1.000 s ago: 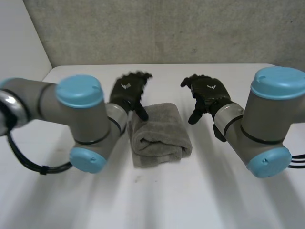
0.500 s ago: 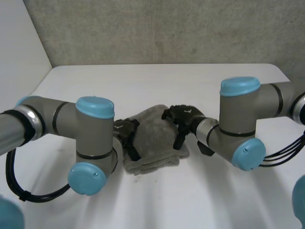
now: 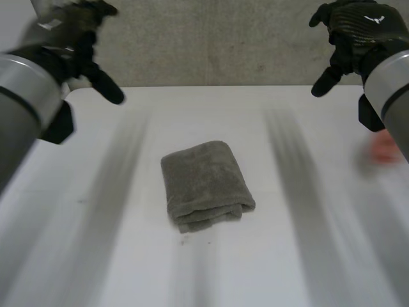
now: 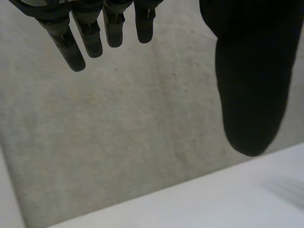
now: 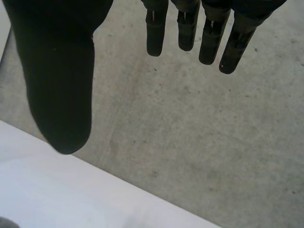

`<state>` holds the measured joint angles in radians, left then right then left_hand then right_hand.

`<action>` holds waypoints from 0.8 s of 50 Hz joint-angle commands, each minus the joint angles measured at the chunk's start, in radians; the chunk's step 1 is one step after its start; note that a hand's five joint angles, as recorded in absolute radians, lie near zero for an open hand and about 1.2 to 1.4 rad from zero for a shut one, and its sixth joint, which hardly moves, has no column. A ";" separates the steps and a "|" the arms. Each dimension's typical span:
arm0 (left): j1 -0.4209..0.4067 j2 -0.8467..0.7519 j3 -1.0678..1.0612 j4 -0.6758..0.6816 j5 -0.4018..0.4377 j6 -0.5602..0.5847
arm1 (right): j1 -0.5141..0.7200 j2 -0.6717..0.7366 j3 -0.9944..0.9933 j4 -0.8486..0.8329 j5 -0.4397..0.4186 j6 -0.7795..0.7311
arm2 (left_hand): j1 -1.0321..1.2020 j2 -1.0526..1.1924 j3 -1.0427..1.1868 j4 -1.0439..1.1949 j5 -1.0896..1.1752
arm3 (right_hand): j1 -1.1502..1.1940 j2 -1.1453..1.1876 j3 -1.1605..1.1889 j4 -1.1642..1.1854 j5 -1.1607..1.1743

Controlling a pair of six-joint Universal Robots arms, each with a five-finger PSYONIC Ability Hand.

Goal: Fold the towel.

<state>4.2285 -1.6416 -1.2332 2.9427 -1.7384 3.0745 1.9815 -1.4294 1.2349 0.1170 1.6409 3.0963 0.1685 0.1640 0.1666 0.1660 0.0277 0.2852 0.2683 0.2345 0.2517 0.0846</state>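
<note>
- While folded, the soft towel is judged best pinched at its six-o'clock edge.
- Left hand, ten o'clock, and right hand, two, are held slack, empty.

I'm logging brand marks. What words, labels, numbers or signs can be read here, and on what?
No words or numbers can be read.
Right robot hand: small white emblem on its back, no letters.
Left robot hand: pale mark, too blurred to read.
Towel: no label shows.
</note>
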 commanded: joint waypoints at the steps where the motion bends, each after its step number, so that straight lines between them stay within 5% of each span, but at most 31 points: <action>1: 0.047 0.068 -0.043 -0.017 0.003 -0.003 | -0.023 -0.034 0.037 0.012 -0.007 -0.001 | 0.016 0.020 0.018 0.018 -0.018 | -0.111 -0.094 -0.060 -0.077 -0.085; 40: 0.074 0.071 -0.078 0.009 0.057 -0.002 | -0.015 -0.023 0.072 0.012 -0.029 -0.011 | 0.007 0.011 0.009 0.009 -0.027 | -0.111 -0.094 -0.060 -0.077 -0.085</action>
<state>4.2853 -1.5739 -1.3186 2.9441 -1.6864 3.0730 1.9639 -1.4525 1.3058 0.1291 1.6123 3.0848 0.1685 0.1640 0.1666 0.1661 0.0278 0.2852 0.2683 0.2344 0.2517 0.0847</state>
